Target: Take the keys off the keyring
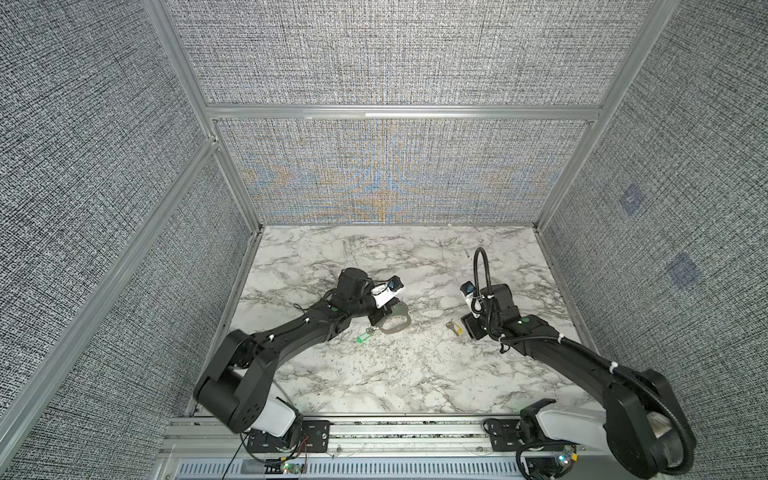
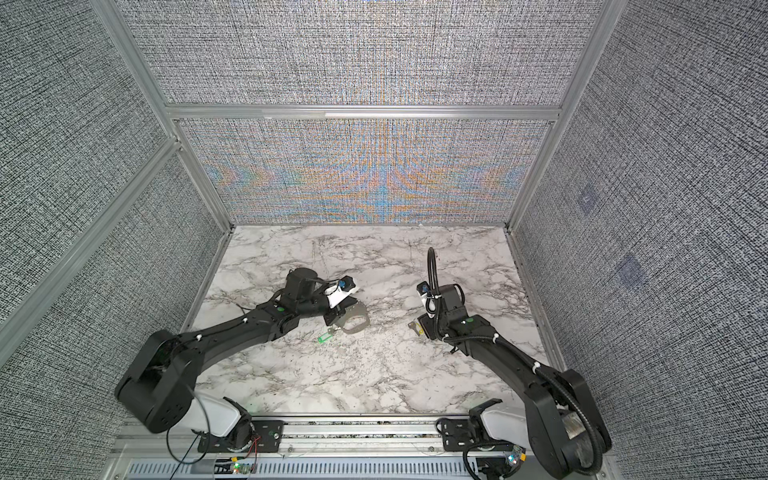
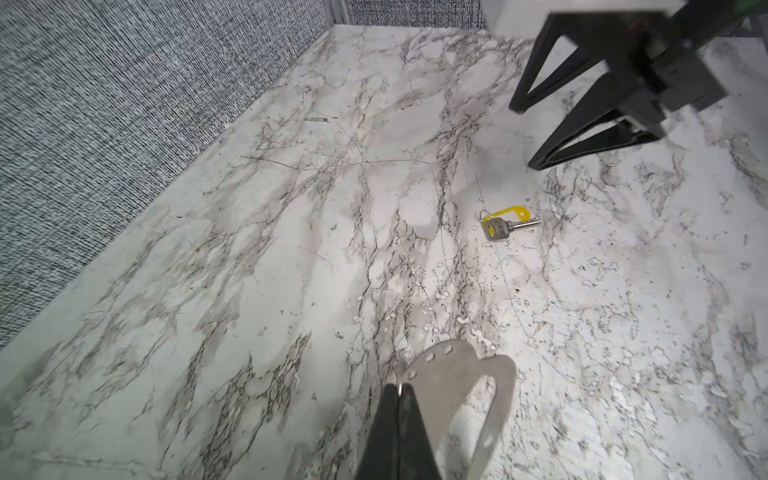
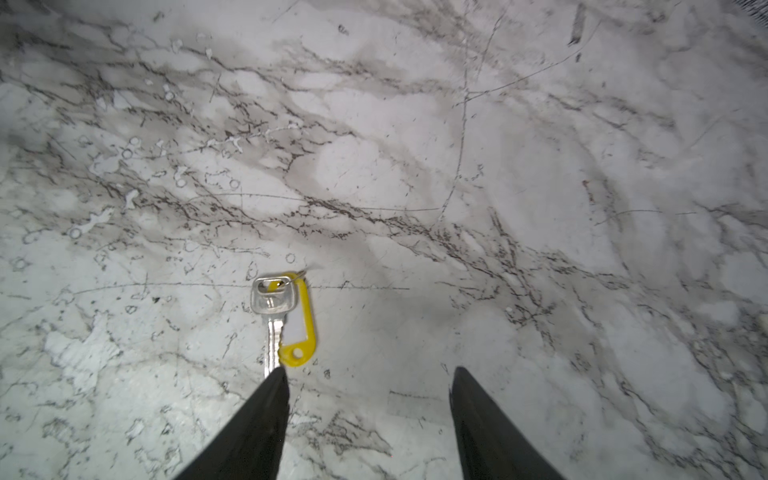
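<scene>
My left gripper is shut on the rim of the keyring, a flat grey metal loop with small holes, held just above the marble; both top views show it. The green-tagged key sits at the keyring's left end; whether it is hooked on I cannot tell. The yellow-tagged key lies loose on the table. My right gripper is open and empty, with one fingertip at the key's blade tip.
Around the marble table stand grey fabric walls on the back, left and right. An aluminium rail with the arm bases runs along the front edge. Both arms reach in from the front corners.
</scene>
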You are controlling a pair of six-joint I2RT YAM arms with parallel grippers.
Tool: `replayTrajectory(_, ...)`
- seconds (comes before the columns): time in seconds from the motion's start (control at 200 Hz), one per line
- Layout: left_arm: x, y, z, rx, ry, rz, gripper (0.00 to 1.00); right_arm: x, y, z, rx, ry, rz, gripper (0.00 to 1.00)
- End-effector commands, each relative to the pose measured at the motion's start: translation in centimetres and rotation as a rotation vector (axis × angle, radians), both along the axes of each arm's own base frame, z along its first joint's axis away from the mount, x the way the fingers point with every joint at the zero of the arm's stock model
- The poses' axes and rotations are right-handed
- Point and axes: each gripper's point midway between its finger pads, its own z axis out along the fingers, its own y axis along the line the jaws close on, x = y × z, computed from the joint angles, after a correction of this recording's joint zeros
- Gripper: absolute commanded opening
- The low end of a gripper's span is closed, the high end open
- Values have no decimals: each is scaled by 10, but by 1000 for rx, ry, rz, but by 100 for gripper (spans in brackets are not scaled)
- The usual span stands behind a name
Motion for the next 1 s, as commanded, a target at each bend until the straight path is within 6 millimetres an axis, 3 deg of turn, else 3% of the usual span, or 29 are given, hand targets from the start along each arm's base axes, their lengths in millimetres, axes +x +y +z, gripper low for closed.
replayTrajectory(0.0, 7, -15, -13, 42, 66, -76, 0, 9, -5, 23, 31, -113, -40, 65)
replayTrajectory(0.16, 20, -38, -35, 43, 131, -147, 0, 15, -25, 41, 14, -167, -130, 65)
replayTrajectory(0.28, 29, -50, -47, 38, 174, -175, 0, 17, -37, 42, -2, -140, -193, 65)
replayTrajectory(0.37, 35, -57, -49, 30, 194, -180, 0, 20, -37, 41, 4, -118, -202, 65)
replayTrajectory(0.385, 36, -57, -60, 41, 215, -178, 0, 21, -36, 41, 5, -118, -202, 65)
replayTrajectory(0.42, 37, -59, -65, 40, 227, -180, 0, 22, -35, 41, 9, -114, -201, 65)
replayTrajectory(0.54, 40, -66, -67, 23, 256, -187, 0, 24, -30, 47, 34, -105, -194, 65)
replayTrajectory(0.57, 41, -66, -68, 21, 260, -182, 12, 24, -30, 48, 37, -104, -193, 65)
replayTrajectory(0.71, 45, -70, -49, -14, 223, -170, 35, 20, -30, 59, 57, -94, -206, 65)
replayTrajectory(0.755, 47, -70, -39, -27, 201, -160, 46, 18, -27, 62, 76, -86, -202, 65)
replayTrajectory(0.81, 48, -67, -34, -33, 189, -145, 49, 15, -23, 65, 105, -76, -193, 65)
replayTrajectory(0.83, 48, -67, -20, -47, 163, -139, 50, 14, -21, 66, 119, -70, -193, 65)
replayTrajectory(0.996, 41, -43, 21, -101, 77, -27, 61, 5, 7, 77, 238, -40, -172, 62)
